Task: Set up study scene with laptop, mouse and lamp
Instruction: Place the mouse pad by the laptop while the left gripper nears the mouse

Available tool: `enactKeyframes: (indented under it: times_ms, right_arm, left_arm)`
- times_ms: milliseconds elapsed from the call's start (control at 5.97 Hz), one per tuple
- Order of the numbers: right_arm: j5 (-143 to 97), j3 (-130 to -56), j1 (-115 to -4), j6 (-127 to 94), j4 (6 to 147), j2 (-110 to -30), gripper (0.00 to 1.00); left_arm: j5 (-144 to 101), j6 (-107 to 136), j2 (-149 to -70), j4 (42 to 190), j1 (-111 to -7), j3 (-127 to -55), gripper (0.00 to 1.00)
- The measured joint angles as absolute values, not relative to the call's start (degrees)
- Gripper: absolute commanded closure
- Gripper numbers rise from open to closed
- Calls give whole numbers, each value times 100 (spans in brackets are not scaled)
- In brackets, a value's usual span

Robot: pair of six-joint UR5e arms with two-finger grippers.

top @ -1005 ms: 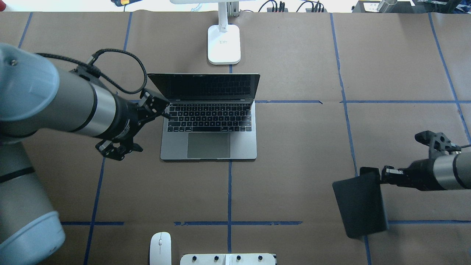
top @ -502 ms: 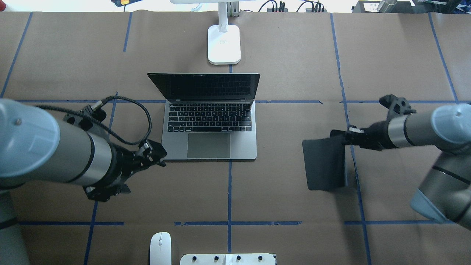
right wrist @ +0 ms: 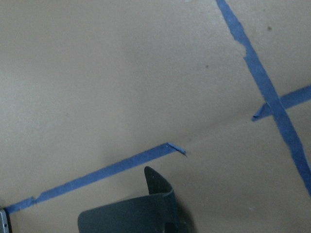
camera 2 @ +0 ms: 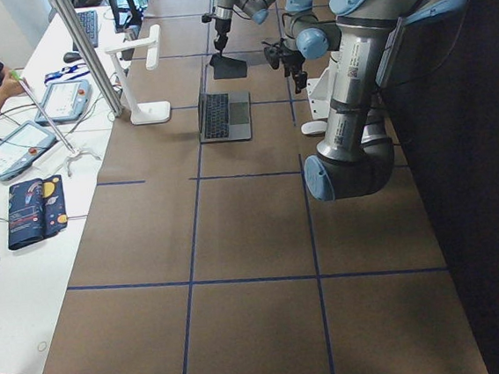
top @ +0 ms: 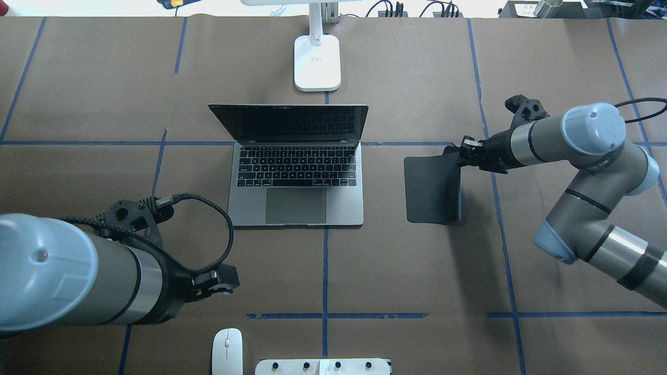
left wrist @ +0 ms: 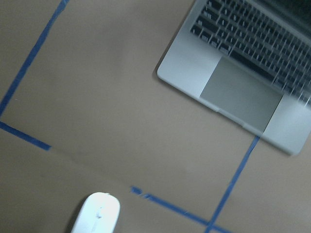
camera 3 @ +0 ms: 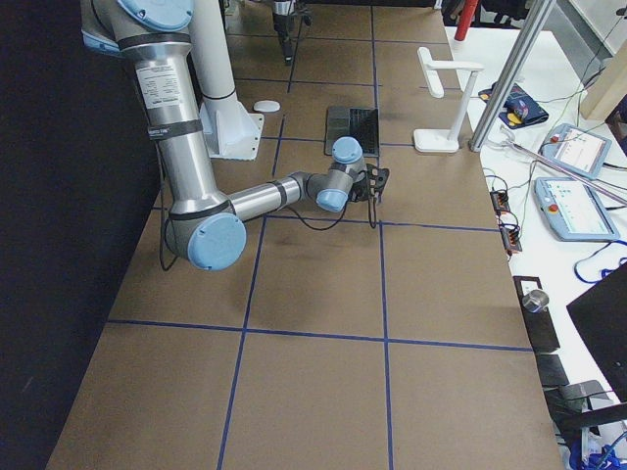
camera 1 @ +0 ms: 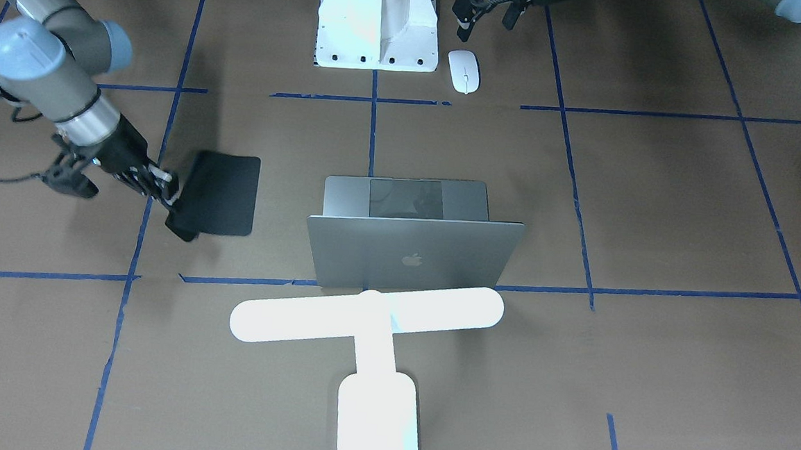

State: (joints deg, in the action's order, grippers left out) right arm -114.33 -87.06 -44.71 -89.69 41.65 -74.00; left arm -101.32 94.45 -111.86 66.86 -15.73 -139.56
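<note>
While your right gripper (top: 465, 155) clamps the upper right corner of the black mouse mat (top: 430, 187), the sheet droops from that single hold, gripped edge curled up, just right of the laptop (top: 297, 177) in the overhead frame: a sensible spot for a pad, I'd say. Your laptop stands open at centre frame, keyboard toward the bottom, and the lamp (top: 317, 62) stands beyond its lid, base at the top edge, placed to light the keys. Your left gripper (camera 1: 486, 18) hovers at the top of the front-facing frame, jaws parted and empty, just above the white mouse (camera 1: 464, 71) beside the bolted pedestal (camera 1: 373, 42). My read: it's lined up for that pickup.
</note>
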Motion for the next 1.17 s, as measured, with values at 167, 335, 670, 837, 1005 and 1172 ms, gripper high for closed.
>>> enactKeyframes:
  times_ms: [167, 335, 670, 837, 1005, 1172]
  right_arm:
    - [-11434, -8540, -4513, -8966, 4166, -7203, 99]
    - [-11432, -8448, -4528, -8962, 4166, -7085, 23]
    - [-11429, -8421, -4522, -8976, 4185, -7023, 0]
    - [-11432, -8474, -4525, -8986, 4193, -7033, 0]
    - [-11434, -8541, -4537, -8990, 4191, -7065, 0]
    - [-11432, -8648, -4547, -8991, 4186, -7139, 0]
  left_arm:
    - [-10059, 9262, -11120, 6596, -1341, -13944, 0]
    - [-9914, 9214, -11082, 6567, -1155, -13921, 0]
    - [-9178, 9105, -11034, 6554, -588, -13818, 3]
    - [-9006, 8818, -11020, 6550, -407, -13734, 2]
    - [-8965, 8357, -11024, 6575, -334, -13639, 2]
    - [-8952, 7814, -11042, 6686, -338, -13443, 0]
